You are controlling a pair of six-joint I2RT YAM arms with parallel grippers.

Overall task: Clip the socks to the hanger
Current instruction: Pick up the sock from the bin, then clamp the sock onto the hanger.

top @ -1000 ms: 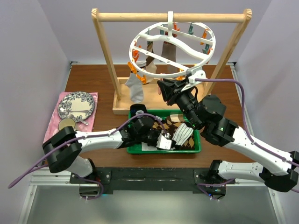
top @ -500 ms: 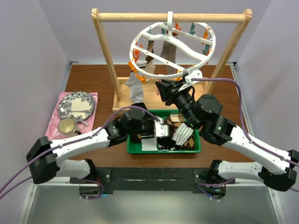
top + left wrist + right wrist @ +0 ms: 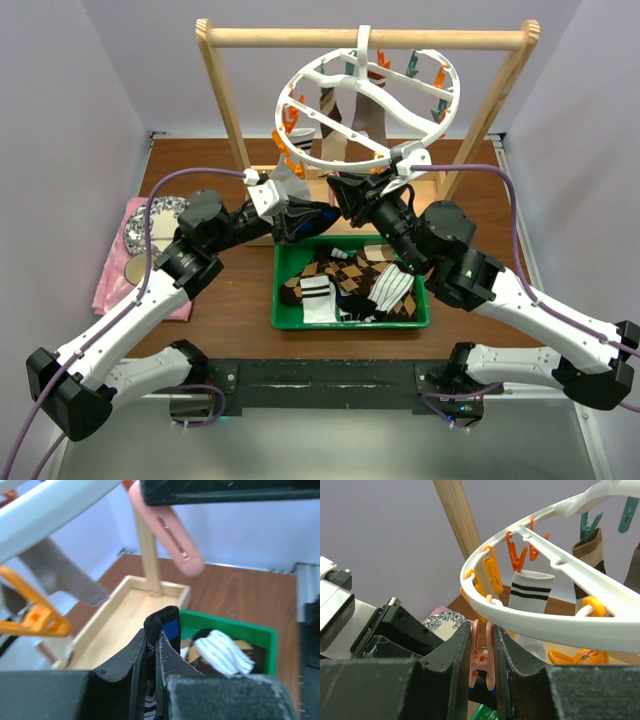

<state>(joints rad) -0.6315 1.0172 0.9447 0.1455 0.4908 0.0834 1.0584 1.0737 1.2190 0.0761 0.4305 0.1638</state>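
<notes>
Left gripper (image 3: 152,655): clenched on a folded black sock with a blue stripe (image 3: 167,622), raised beside the hanger.
Right gripper (image 3: 482,632): squeezing a pink plastic peg (image 3: 481,657) under the white plastic ring hanger (image 3: 560,625).
Other patterned socks (image 3: 350,285): heaped in the green tray (image 3: 350,322).

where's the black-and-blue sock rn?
The sock is pinched in the left gripper, near the green bin's back-left corner in the top view, just under the hanger's near rim, beside the right gripper.

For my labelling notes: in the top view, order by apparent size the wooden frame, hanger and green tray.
Largest: wooden frame
Next: hanger
Smallest: green tray; the hanger hangs higher, so this margin is unsure.
</notes>
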